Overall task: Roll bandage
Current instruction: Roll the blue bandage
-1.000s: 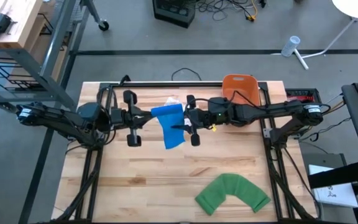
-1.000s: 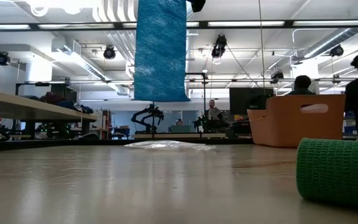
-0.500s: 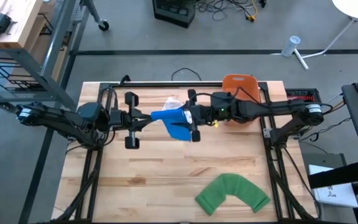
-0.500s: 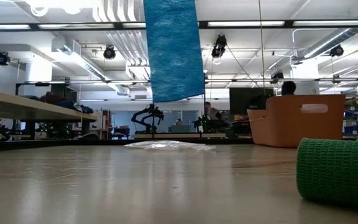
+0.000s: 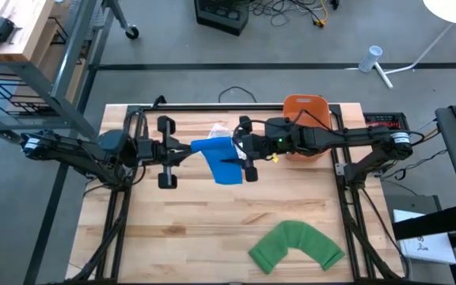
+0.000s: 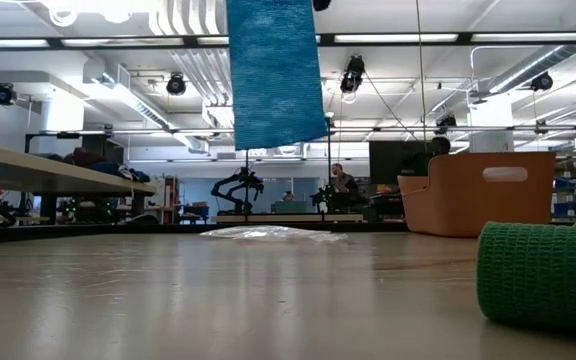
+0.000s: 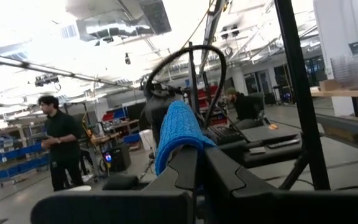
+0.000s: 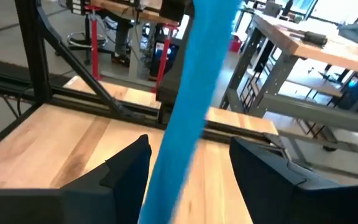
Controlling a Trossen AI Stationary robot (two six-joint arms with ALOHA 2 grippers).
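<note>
A blue bandage point(image 5: 220, 157) hangs high over the middle of the table as a flat strip point(image 6: 271, 75), its lower end well clear of the wood. My left gripper point(image 5: 190, 150) reaches in from the left and is shut on the bandage's upper end. My right gripper point(image 8: 194, 168) comes level from the right and stands open. Its two fingers are on either side of the hanging strip point(image 8: 191, 106) without touching it. A green bandage point(image 5: 297, 246) lies curved on the table near the front right. My left gripper pinches the blue bandage's upper end point(image 7: 178, 134) between its shut fingers point(image 7: 194, 171). The fingers come about level from the table's left. The cloth bulges over the fingertips, and the rest hangs straight down, slack and clear of the table.
An orange bin point(image 5: 305, 112) stands at the far right, behind my right arm. A clear plastic wrapper point(image 5: 217, 129) lies on the table beyond the bandage. The green bandage point(image 6: 543, 272) rests on the near right. Bare wood spreads across the near left half.
The hanging blue strip has swung a little toward the table's right and its lower end now sits slightly higher. My left gripper has kept its hold on the upper end.
</note>
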